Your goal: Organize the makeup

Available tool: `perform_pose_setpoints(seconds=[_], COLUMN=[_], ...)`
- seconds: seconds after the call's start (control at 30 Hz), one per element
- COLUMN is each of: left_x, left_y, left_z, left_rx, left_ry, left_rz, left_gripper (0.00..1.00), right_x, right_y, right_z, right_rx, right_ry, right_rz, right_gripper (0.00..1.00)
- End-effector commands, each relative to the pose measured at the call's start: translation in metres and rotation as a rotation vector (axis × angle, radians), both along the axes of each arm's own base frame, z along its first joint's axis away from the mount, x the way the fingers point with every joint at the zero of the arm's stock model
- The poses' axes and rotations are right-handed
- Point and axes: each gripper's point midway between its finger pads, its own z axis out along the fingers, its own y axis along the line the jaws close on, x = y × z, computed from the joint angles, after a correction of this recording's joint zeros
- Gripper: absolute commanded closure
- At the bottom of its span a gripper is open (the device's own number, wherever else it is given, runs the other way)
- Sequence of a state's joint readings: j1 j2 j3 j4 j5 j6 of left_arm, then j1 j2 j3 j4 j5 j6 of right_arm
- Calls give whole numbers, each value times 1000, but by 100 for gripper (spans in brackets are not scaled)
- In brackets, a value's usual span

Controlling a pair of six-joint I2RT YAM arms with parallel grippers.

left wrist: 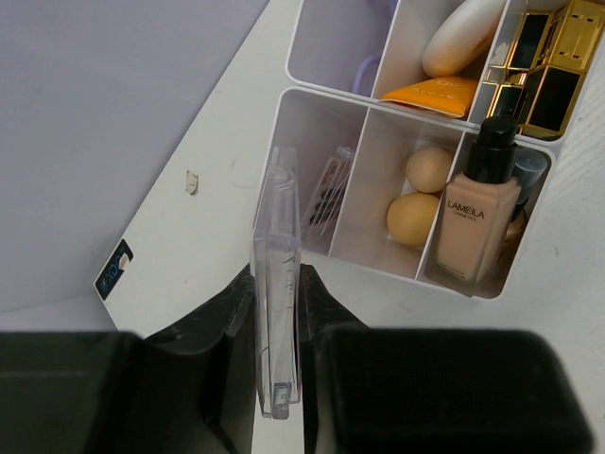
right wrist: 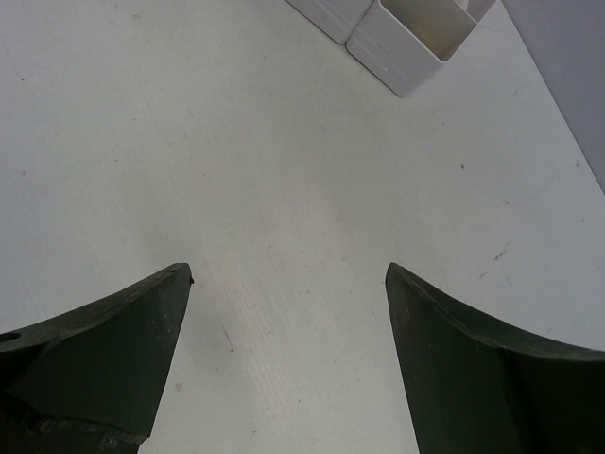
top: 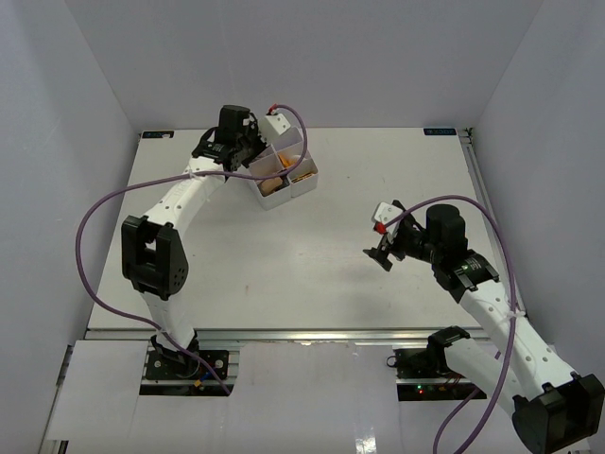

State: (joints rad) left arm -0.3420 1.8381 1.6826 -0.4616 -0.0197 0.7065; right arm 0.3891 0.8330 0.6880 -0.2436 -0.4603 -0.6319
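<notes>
**Makeup sort: looks nearly done, 1 packet to go**

Already got most of the stuff sitting in the box (left wrist: 310,123). Going by the left wrist cam, near row: clear packet (left wrist: 326,194) in the left slot, two sponges (left wrist: 427,170) in the middle, bottle (left wrist: 473,222) on the right. Far row: loop (left wrist: 364,74), tube (left wrist: 444,92), lipstick (left wrist: 544,66).

Pinching a 2nd packet (left wrist: 277,227) w/ the left gripper (left wrist: 277,317), edge-on and upright, squeezed btw both pads. Hanging right by the box's near-left corner, roughly lined up w/ the slot that has the other packet. Not in yet afaict; can't tell exactly how high above the rim.

Got the right gripper (right wrist: 288,284) spread wide, holding nothing, hovering over bare table (right wrist: 236,142), well apart from the box.

Can't spot any loose makeup on the table in the top view, so prob the final piece, imo.

Left to do, best guess: slide that packet into the left slot next to its twin, then let go. Might catch on the slot wall if lowered a bit off, being thin and held by one end.
</notes>
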Motion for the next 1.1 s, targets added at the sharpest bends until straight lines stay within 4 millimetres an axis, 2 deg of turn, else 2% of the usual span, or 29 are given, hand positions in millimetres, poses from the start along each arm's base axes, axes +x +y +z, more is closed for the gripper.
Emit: perform_pose_setpoints(seconds=[0.0, 0.23, 0.8, 0.93, 1.07], left_x=[16, 28, 37, 39, 41], left_y=[-8, -9, -6, -6, -4], left_z=[28, 17, -14, -11, -11], left_rx=[7, 37, 103, 100, 97], left_ry=[-104, -113, -83, -97, -105], left_rz=[-69, -89, -104, -101, -88], left_gripper=[95, 94, 89, 83, 67], right_x=[2, 5, 6, 7, 7], right_y=[-1, -2, -4, -5, -5], right_z=[-3, -9, -10, -10, -9], right_rx=[2, -7, -6, -4, -2], right_ry=[4, 17, 26, 25, 24], right_rz=[-3, -8, -16, -17, -20], right_gripper=[10, 10, 10, 10, 10])
